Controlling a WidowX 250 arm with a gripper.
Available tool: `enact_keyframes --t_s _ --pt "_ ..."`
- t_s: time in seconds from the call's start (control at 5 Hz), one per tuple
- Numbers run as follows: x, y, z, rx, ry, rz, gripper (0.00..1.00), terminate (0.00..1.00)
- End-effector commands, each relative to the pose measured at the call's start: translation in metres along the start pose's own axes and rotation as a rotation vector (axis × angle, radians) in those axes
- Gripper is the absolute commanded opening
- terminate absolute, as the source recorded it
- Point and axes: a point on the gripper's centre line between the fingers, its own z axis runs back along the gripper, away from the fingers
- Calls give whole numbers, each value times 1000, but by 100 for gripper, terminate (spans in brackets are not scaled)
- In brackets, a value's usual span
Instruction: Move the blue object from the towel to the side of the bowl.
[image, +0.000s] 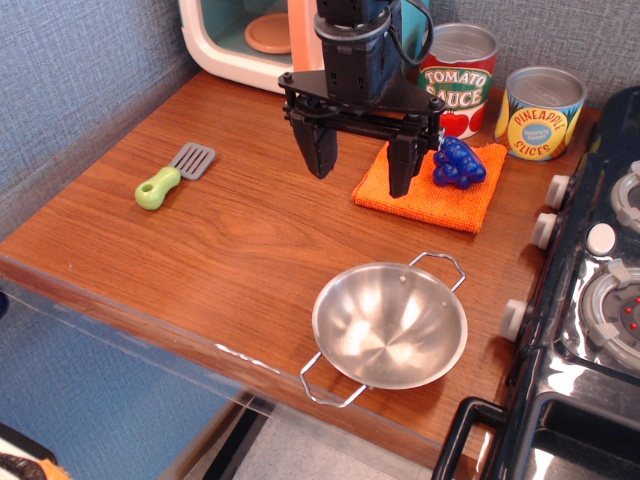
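Note:
The dark-blue grapes (458, 164) lie on the far right part of the orange towel (440, 198) at the back of the wooden table. The steel bowl (390, 325) with two wire handles stands near the front edge, apart from the towel. My gripper (361, 167) hangs above the towel's left edge, left of the grapes. Its two black fingers (320, 148) are spread wide and hold nothing.
A tomato sauce can (457, 80) and a pineapple slices can (540, 113) stand behind the towel. A green-handled spatula (173, 176) lies at the left. A toy microwave (250, 40) stands at the back and a toy stove (590, 290) at the right.

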Motion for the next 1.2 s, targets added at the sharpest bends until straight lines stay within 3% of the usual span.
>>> enact_keyframes --t_s 0.0,0.2,0.6,1.0 --pt "0 0 0 0 0 0 100 0" --pt "28 4 -10 -1 -18 39 100 0" --pt "84 -21 -34 23 -40 -22 100 0" --pt "110 -51 -34 19 -97 -62 100 0"
